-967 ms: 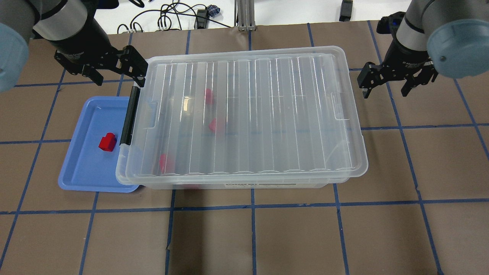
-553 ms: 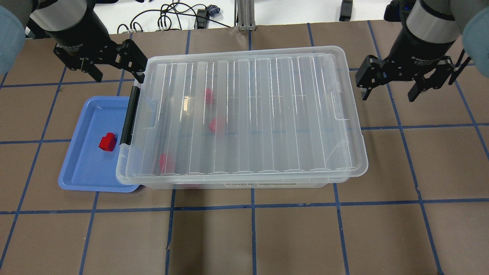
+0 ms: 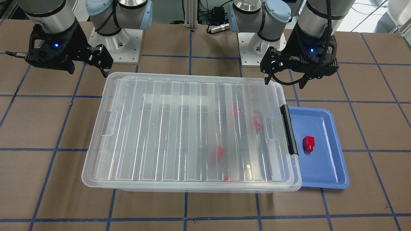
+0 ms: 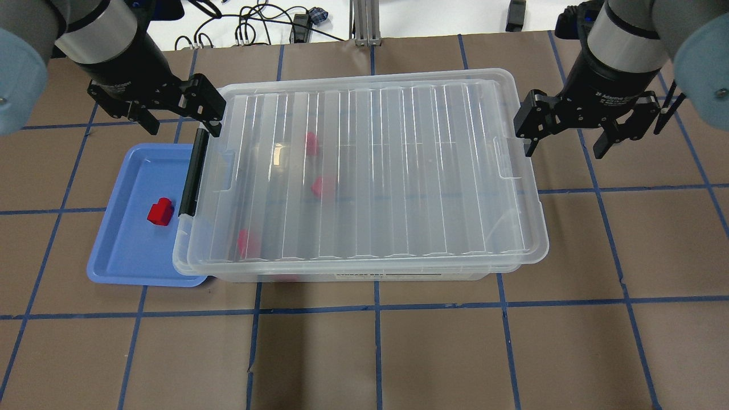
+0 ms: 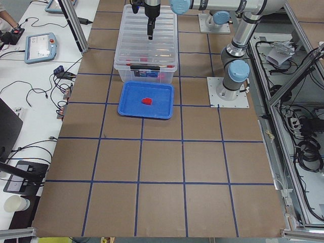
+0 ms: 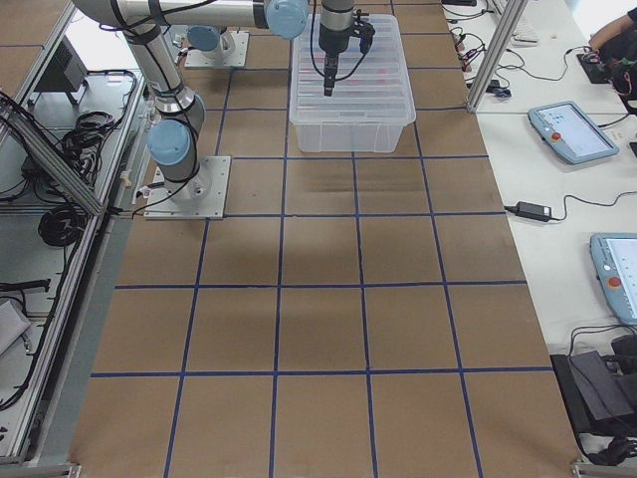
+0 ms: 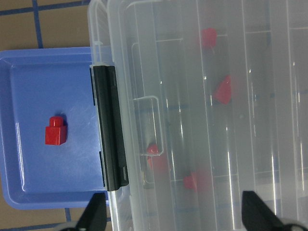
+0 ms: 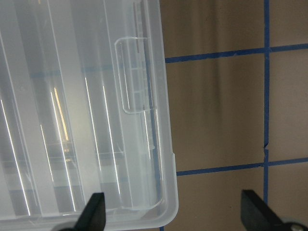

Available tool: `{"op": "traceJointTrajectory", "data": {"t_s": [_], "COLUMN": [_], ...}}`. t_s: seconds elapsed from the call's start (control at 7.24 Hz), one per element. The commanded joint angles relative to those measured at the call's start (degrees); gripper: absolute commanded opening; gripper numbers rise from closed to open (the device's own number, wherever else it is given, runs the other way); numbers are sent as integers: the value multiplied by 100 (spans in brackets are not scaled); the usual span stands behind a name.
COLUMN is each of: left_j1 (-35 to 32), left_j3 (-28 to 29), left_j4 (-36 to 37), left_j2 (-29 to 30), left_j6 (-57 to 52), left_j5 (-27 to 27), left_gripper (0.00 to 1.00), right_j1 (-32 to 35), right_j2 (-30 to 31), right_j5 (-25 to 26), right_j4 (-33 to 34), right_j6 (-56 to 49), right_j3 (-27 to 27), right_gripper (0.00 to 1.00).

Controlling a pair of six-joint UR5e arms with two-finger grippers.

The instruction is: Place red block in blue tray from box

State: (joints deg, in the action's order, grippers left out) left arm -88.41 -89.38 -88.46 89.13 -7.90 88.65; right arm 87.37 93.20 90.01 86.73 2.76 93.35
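One red block (image 4: 160, 212) lies in the blue tray (image 4: 131, 250), left of the box (image 4: 370, 171); it also shows in the left wrist view (image 7: 55, 133). The box's ribbed lid is on, with its black latch bar (image 4: 192, 172) at the tray end. Several more red blocks (image 4: 323, 186) show blurred through the lid. My left gripper (image 4: 182, 126) is open and empty, above the box's far-left corner by the latch. My right gripper (image 4: 562, 149) is open and empty, above the box's right end, one finger over the rim.
The box overlaps the blue tray's right edge (image 3: 297, 150). Brown table paper with a blue tape grid (image 4: 376, 302) lies all around. Cables (image 4: 256, 25) and a metal post lie beyond the far edge.
The right gripper has moved left, up to the box's right end. The left gripper has stayed almost in place. The box, tray and blocks have not moved.
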Motion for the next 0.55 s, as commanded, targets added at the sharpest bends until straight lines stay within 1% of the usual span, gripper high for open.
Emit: {"op": "traceJointTrajectory", "data": {"t_s": [0.0,0.41], "left_j1": [-1,-1], "left_j3": [-62,-114], "left_j4": [39,48], "left_j2": [-10,-36], "left_j6": [-80,-98], "left_j5": [-5,-32], "left_gripper": [100,100], "right_j1": [9,9], "right_j2": [14,49], "right_j5": [-168,-63], "right_j4": [-7,1], "right_j6": [32,76], "right_j3": [51,69], "right_gripper": [100,100]}}
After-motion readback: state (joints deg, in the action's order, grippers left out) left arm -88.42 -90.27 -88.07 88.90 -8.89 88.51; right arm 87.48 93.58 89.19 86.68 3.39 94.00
